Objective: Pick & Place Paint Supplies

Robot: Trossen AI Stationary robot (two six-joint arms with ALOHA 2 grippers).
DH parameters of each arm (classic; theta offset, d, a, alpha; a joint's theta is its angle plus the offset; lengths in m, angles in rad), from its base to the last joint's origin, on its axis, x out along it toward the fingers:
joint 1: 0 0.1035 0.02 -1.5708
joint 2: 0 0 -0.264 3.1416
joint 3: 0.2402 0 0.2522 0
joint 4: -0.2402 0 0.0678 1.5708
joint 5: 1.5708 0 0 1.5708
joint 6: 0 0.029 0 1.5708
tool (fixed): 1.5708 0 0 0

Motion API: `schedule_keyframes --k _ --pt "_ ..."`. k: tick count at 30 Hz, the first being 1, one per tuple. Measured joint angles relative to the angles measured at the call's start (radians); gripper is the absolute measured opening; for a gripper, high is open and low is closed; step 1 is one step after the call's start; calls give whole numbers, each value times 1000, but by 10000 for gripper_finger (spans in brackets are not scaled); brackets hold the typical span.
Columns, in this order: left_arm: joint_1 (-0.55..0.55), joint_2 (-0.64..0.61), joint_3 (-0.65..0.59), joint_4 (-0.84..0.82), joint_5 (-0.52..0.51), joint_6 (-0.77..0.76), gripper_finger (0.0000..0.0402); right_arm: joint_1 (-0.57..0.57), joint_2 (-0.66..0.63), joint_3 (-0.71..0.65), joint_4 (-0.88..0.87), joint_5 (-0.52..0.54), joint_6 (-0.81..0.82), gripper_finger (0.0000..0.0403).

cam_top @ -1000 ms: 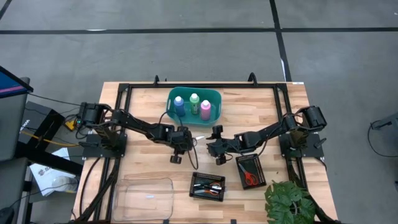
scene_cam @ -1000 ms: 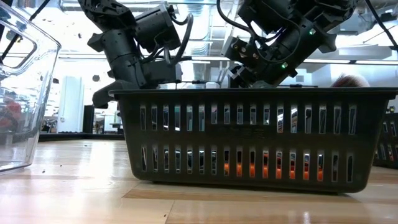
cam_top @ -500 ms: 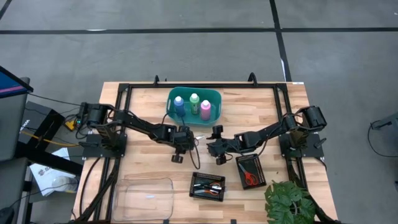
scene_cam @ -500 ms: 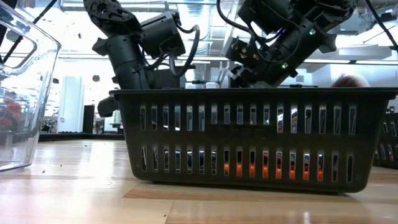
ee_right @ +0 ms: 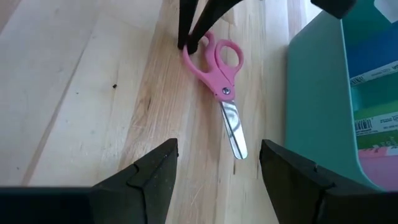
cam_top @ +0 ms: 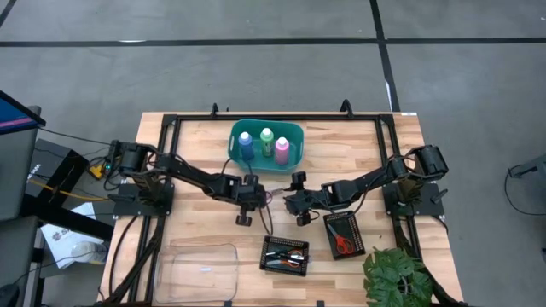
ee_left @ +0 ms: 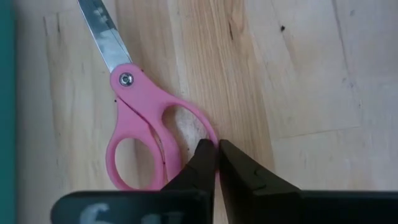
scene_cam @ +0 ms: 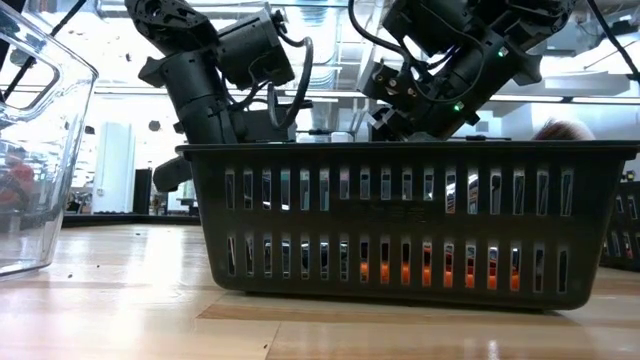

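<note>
You are at the grasp on the pink scissors (ee_left: 146, 134), which lie flat on the wooden table (cam_top: 196, 145) just on the near side of the teal basket (cam_top: 294, 132), about mid-table. The left gripper (ee_left: 217, 163) is down at the outer edge of one handle loop, its fingers pinched almost together on the thin pink rim; it looks like a hold on that rim, though I judge it a slim one. The right gripper (ee_right: 217, 163) waits just to the right, fingers part open and empty, facing the scissors.

Next you need a lift, and it calls for care: a grip on one loop edge may let the scissors swing or slip.

From above, the arm covers the scissors only in part. The blade tip is cut off in the left wrist view. The low view shows a black mesh tray (scene_cam: 400, 225) blocking the table behind it.
</note>
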Motion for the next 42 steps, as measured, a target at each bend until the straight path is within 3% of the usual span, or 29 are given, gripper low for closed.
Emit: schedule_keyframes --k 25,33,42 --pt "-19 -40 -3 127 -53 30 0 -34 30 2 84 -40 -149 214" --pt "-40 -42 -1 138 -48 34 0 -24 170 43 104 134 -236 214" --pt "-46 -44 1 146 -21 38 0 -9 248 133 111 223 -297 213"
